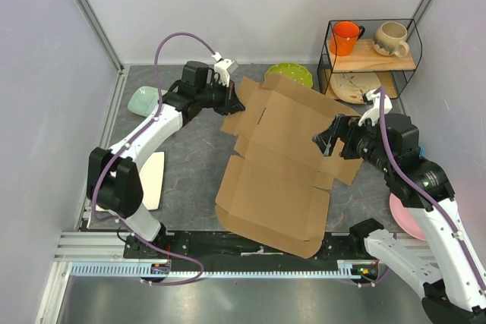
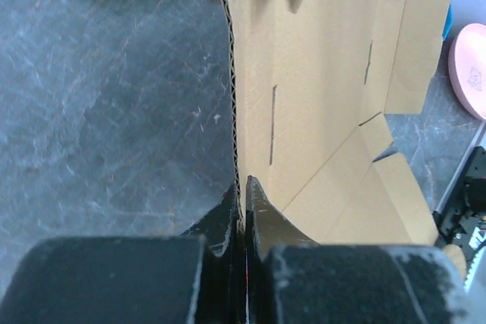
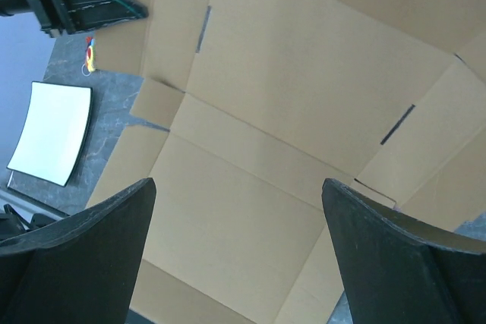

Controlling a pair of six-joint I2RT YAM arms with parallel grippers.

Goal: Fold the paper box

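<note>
The paper box [image 1: 277,165] is a brown cardboard die-cut sheet held up mostly unfolded above the middle of the table, its near end hanging over the front rail. My left gripper [image 1: 233,102] is shut on the sheet's far left flap and holds that flap on edge; the left wrist view shows the corrugated edge [image 2: 234,96] pinched between the fingers [image 2: 244,201]. My right gripper [image 1: 328,143] is open and hovers over the sheet's right side. In the right wrist view the spread fingers [image 3: 99,225] frame the flat panels [image 3: 288,111] below, apart from them.
A white flat board [image 1: 149,180] lies at the left. A pale green dish [image 1: 144,99] and a green plate [image 1: 289,73] sit at the back. A wire shelf [image 1: 370,55] holds an orange mug, a beige mug and a plate. A pink plate [image 1: 402,214] lies at the right.
</note>
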